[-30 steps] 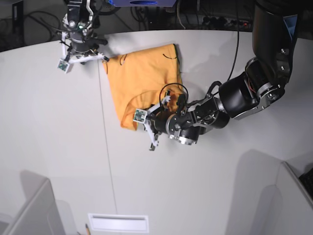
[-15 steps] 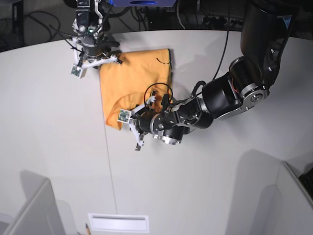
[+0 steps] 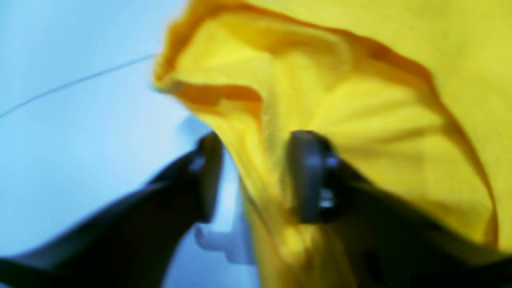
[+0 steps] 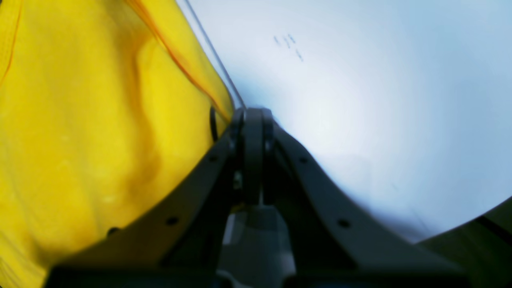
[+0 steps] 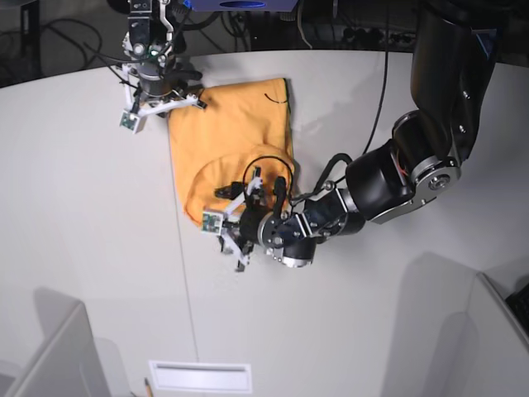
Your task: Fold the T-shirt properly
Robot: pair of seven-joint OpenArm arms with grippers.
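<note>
Base view shows the plain yellow-orange short-sleeved cotton T-shirt (image 5: 227, 136) lying folded into a rough rectangle on the white bench (image 5: 91, 240), toward the far edge and a little left of its middle, with a thin seam line (image 5: 183, 273) in the bench surface running from under the cloth toward the near edge. At the shirt's far left corner sits the right claw (image 5: 169, 89), black with a white bracket, touching the cloth there; the right wrist view shows this claw (image 4: 253, 120) clenched tight, its two dark fingers (image 4: 208, 160) meeting in a single point, with the yellow fabric (image 4: 100, 128) pressed against their left side and its edge reaching the tip, so it looks to be pinching the shirt's edge, though the pinched bit itself is hidden. At the shirt's near edge the left claw (image 5: 235, 217) moves well above the bench, its bulky black arm (image 5: 397, 174) reaching in from the right side. In the left wrist view, which is blurred, the left claw (image 3: 256, 176) stands spread, its two dark fingertips (image 3: 310, 176) apart, with a raised fold of the yellow shirt (image 3: 340, 92) hanging in the gap between them; one tip lies against the cloth and the other stands just off it over bare bench (image 3: 80, 152). A white slotted panel (image 5: 198, 376) lies near the bench's near edge.
</note>
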